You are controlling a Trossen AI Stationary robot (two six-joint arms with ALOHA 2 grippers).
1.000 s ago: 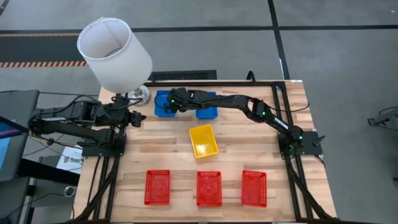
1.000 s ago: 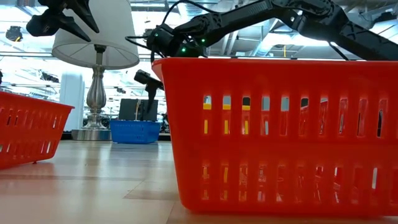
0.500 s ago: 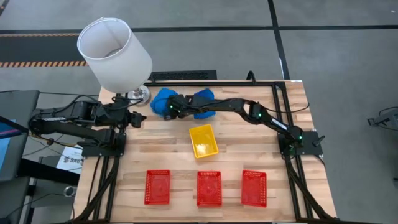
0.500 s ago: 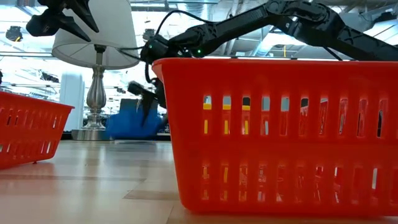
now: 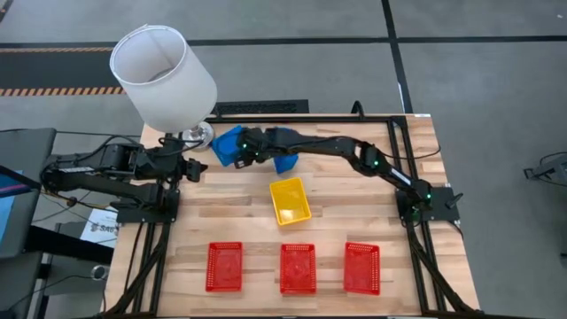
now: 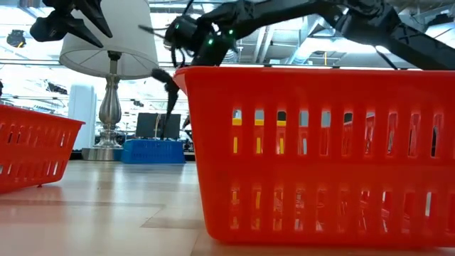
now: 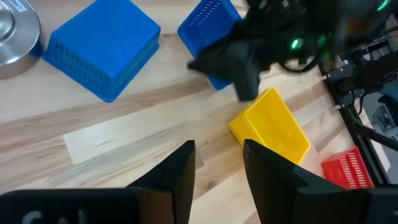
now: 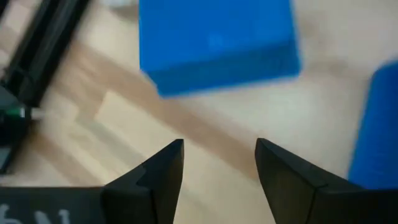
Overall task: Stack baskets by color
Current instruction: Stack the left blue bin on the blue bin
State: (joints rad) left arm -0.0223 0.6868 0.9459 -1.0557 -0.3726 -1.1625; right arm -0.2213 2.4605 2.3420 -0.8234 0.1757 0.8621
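The right pincer (image 5: 241, 158) hangs released and empty between two blue baskets (image 5: 227, 144) at the desk's (image 5: 221, 213) far edge near the lamp (image 5: 163, 77), with the yellow basket (image 5: 290, 200) mid-desk and three red baskets (image 5: 298, 268) along the near edge. The left pincer (image 5: 197, 168) waits half-parted, holding nothing. The baskets look light, stiff and slick, best gripped by a rim wall; no writing on them is legible
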